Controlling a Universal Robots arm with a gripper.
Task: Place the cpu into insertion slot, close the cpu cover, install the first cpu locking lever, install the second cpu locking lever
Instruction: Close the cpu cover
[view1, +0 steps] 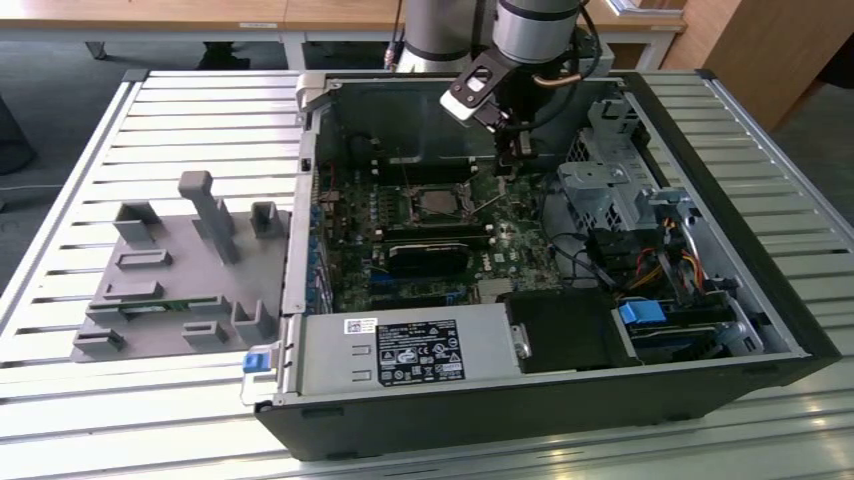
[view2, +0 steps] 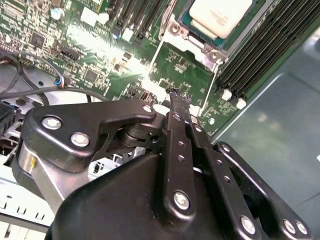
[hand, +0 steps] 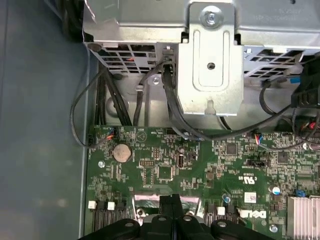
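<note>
The cpu (view2: 220, 17), with its pale silvery face up, lies in the insertion slot (view1: 434, 203) on the green board. The silvery cpu cover (view2: 215, 55) frames its edges. Two thin metal rods, one (view2: 159, 50) and another (view2: 214, 90), run from the frame's corners toward my fingertips. My gripper (view2: 179, 97) is shut with nothing between its black fingers. It hangs over the board a short way from the socket, on the exterior view's right of it (view1: 518, 158). In the first wrist view the closed gripper (hand: 170, 200) hovers just above the board.
Black memory slots (view2: 255, 50) flank the socket. A metal drive cage (hand: 210, 55) with black cables (hand: 170, 105) stands beyond the board's edge. The power supply (view1: 400, 350) fills the case's near side. A grey fixture (view1: 174, 270) lies outside the case on the slatted table.
</note>
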